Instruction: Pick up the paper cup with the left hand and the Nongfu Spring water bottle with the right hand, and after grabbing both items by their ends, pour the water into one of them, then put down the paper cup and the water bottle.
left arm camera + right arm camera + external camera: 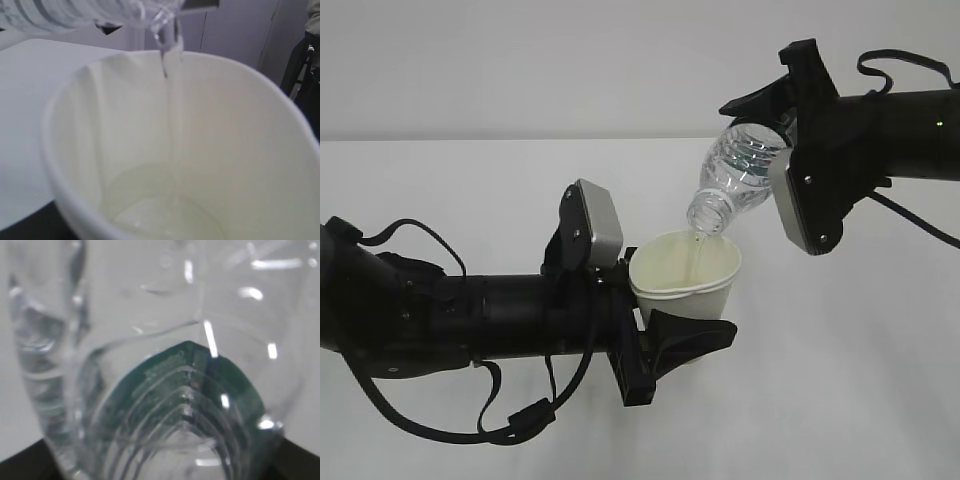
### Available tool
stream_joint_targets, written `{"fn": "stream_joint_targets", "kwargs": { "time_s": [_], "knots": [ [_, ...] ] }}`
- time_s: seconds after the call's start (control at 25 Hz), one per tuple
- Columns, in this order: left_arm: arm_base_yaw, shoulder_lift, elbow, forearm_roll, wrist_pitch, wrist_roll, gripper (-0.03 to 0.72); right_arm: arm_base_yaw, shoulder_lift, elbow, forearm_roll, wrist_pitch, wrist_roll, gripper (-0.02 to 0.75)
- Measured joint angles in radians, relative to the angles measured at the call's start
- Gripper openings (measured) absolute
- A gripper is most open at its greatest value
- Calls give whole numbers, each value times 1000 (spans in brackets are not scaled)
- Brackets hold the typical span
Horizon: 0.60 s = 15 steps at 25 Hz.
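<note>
Pouring was under way: my right claw (790,135) clamped clear ribbed plastic bottle (735,175), tipped mouth-down above small white paper cup (685,270) gripped by my left claw (665,335). Thin stream of water (170,115) entered cup; shallow pool inside. Both lifted. Left, by my reckoning: finish pour, set both down.

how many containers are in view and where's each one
2. The paper cup sits low at centre, in the left end effector. The Nongfu Spring water bottle is tilted above it, upper right, in the right end effector.
</note>
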Motion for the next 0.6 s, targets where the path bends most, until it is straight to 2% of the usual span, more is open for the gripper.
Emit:
{"fn": "stream_joint_targets", "kwargs": {
  "time_s": [0.6],
  "knots": [
    [0,0,0,3,0,0,438,0,0,0,0,0,-17,491]
  ]
}}
